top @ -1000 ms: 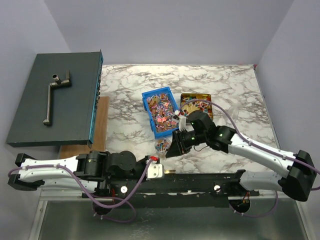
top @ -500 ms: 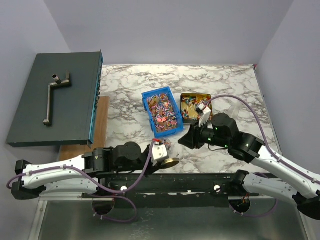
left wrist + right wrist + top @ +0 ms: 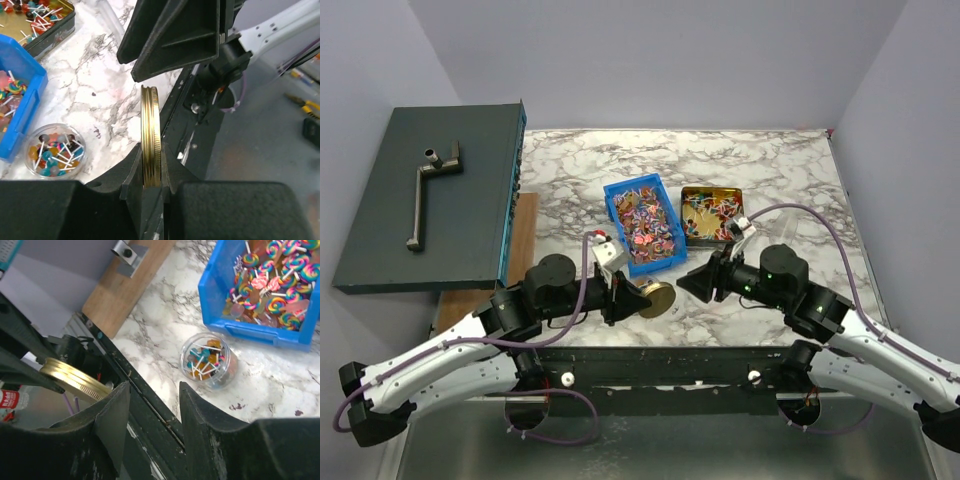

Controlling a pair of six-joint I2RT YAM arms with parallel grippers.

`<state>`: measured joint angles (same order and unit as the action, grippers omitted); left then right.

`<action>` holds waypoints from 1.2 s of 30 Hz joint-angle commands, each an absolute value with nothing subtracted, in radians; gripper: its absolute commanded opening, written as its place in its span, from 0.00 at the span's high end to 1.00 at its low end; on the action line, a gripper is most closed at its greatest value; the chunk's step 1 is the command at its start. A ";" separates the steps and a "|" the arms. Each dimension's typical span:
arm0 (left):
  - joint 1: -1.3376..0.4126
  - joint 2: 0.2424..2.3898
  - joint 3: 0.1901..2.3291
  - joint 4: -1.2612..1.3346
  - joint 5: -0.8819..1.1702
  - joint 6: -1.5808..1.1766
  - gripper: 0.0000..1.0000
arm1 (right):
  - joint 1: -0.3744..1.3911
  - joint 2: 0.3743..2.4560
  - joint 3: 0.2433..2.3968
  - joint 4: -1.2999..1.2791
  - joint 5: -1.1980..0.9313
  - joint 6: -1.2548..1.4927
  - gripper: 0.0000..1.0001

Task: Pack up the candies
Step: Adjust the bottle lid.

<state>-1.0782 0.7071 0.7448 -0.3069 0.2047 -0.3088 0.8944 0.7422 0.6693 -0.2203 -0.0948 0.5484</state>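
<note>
The candies are small lollipops in mixed colours. Many fill the blue bin (image 3: 642, 222), more lie in the gold tin (image 3: 712, 211), and some sit in a clear open jar (image 3: 208, 360) on the marble near the bin's front. My left gripper (image 3: 151, 166) is shut on the round gold lid (image 3: 150, 125), holding it on edge above the table's near edge, right of the jar (image 3: 56, 151). My right gripper (image 3: 152, 402) is open with nothing between its fingers, and points at the lid (image 3: 658, 298) from the right. In the top view, the left gripper (image 3: 636, 298) hides the jar.
A dark grey box (image 3: 380, 215) with a metal handle (image 3: 428, 190) stands at the left, over a wooden board (image 3: 523, 240). The black mounting rail (image 3: 720, 362) runs along the near edge. The marble table (image 3: 770, 165) ends at walls behind and to the right.
My left arm has swung up and forward with the gold lid, from the near rail to in front of the bin. My right gripper has drawn back right from the jar and opened wider.
</note>
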 commanded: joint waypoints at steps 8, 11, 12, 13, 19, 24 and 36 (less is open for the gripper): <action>-0.873 0.592 0.625 -0.110 0.465 -0.655 0.94 | 0.892 0.628 0.515 0.141 -0.231 0.664 0.47; -0.840 0.565 0.591 -0.064 0.499 -0.717 0.94 | 0.892 0.601 0.471 0.242 -0.285 0.699 0.46; -0.830 0.555 0.580 -0.043 0.511 -0.740 0.94 | 0.892 0.595 0.458 0.272 -0.302 0.712 0.45; -0.824 0.545 0.568 -0.025 0.516 -0.761 0.94 | 0.892 0.594 0.450 0.303 -0.323 0.722 0.44; -0.799 0.501 0.501 0.109 0.546 -0.892 0.93 | 0.892 0.642 0.451 0.375 -0.412 0.754 0.43; -0.797 0.459 0.440 0.190 0.530 -0.977 0.93 | 0.891 0.661 0.451 0.443 -0.483 0.774 0.44; -0.795 0.401 0.385 0.239 0.495 -1.034 0.93 | 0.892 0.721 0.454 0.464 -0.555 0.808 0.57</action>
